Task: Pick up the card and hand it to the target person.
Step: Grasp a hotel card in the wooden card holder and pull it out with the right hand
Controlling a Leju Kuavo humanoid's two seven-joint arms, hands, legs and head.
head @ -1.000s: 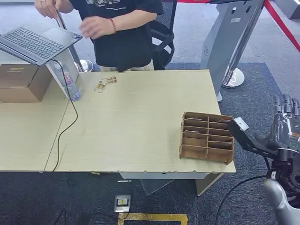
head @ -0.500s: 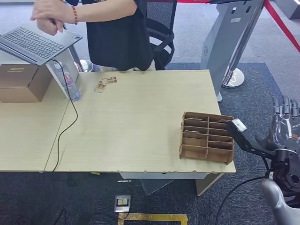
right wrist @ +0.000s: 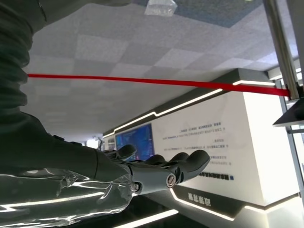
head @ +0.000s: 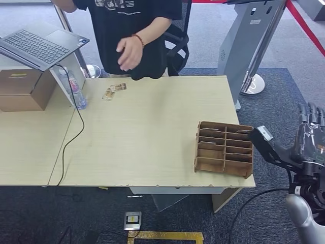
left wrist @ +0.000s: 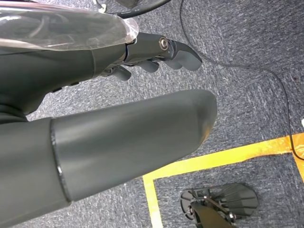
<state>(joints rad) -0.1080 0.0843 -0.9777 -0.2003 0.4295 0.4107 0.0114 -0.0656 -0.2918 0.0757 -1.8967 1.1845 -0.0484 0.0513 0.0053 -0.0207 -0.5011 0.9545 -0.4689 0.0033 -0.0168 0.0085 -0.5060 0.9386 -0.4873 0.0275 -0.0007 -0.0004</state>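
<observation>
Nearest, down by the robot's side: left hand (left wrist: pixel 154 52), seen from its wrist, hanging over grey carpet with a yellow tape line (left wrist: pixel 222 156) below. Fingers slightly bent, thumb apart from them, nothing grasped.

On the floor just in front of the table, in the head view: a small floor socket (head: pixel 132 220).

To the right, off the table's near right corner: right hand (head: pixel 310 137), raised with fingers pointing up and spread. Released, nothing in it. Same from its wrist: right hand flat and extended, fingers lying side by side, palm bare.

On the pale wooden table (head: pixel 153 127), at its near right corner and just beside the right hand: a brown wooden organizer (head: pixel 224 148) with rows of narrow compartments. Cannot tell whether anything lies in them.

Further back, near the table's far edge and well apart from both hands: the card (head: pixel 119 87), lying flat among a few small pieces too small to tell apart.

Left of that: a plastic bottle (head: pixel 76 91) standing upright, a black cable (head: pixel 72 137) trailing toward the near edge, a cardboard box (head: pixel 23 89), and above it an open laptop (head: pixel 38 46) on a stand.

Farthest: a person (head: pixel 130 25) in a black shirt standing behind the table, one hand (head: pixel 128 53) held above the far edge, over the card but not touching it. Behind, a black office chair (head: pixel 176 40).
</observation>
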